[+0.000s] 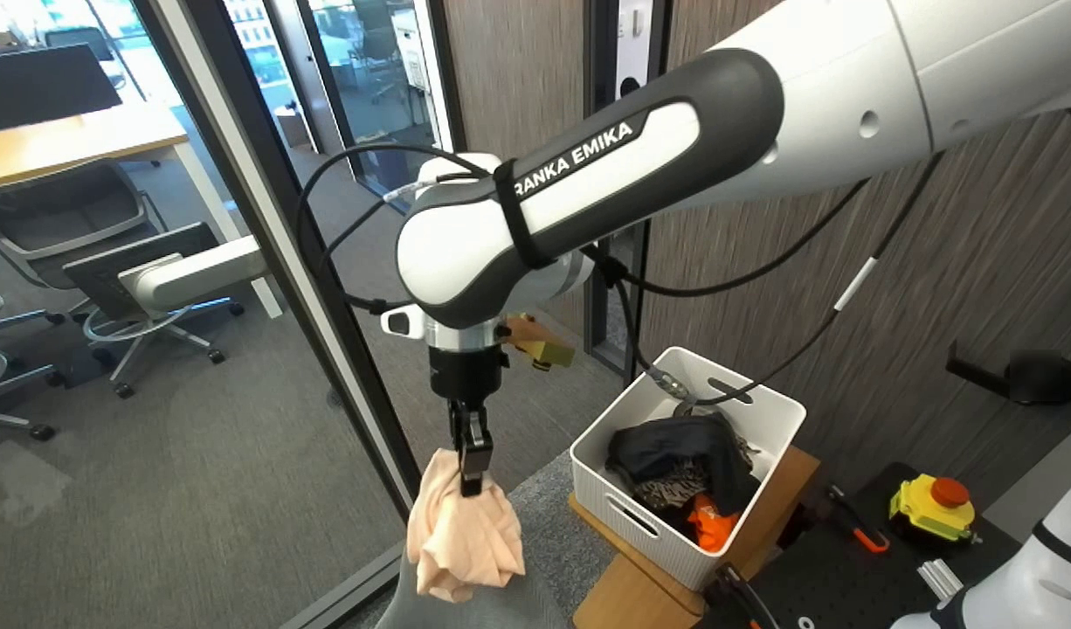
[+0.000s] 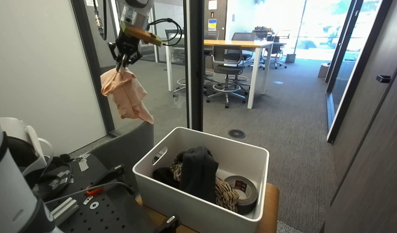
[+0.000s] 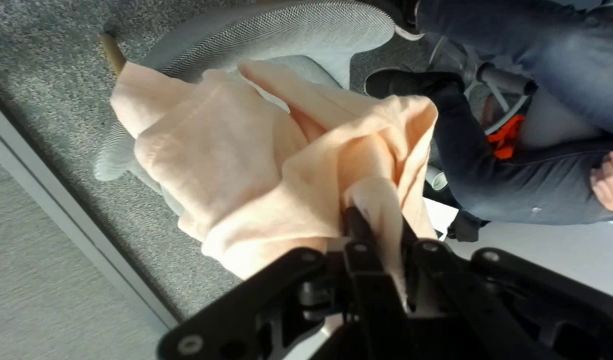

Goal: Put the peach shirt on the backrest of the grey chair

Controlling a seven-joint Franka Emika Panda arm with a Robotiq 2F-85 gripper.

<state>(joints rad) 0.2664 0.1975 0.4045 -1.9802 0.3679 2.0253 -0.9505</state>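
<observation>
The peach shirt [image 1: 466, 542] hangs bunched from my gripper [image 1: 473, 480]. It also shows in an exterior view [image 2: 127, 94] and in the wrist view [image 3: 226, 150]. The gripper is shut on a fold of the shirt, with cloth between its fingers in the wrist view [image 3: 381, 230]. The grey chair [image 2: 130, 142] has its curved backrest below the shirt; the lowest shirt corner reaches the backrest's top edge, and I cannot tell if they touch. In the wrist view the chair's mesh backrest [image 3: 286, 25] shows past the shirt, which hides much of the chair.
A white bin [image 2: 198, 213] with dark and patterned clothes and a tape roll stands beside the chair on a wooden stool [image 1: 632, 594]. A glass wall frame [image 1: 343, 349] runs close by. A seated person's legs [image 3: 511, 190] show in the wrist view. A yellow-red button box [image 1: 933, 511] is nearby.
</observation>
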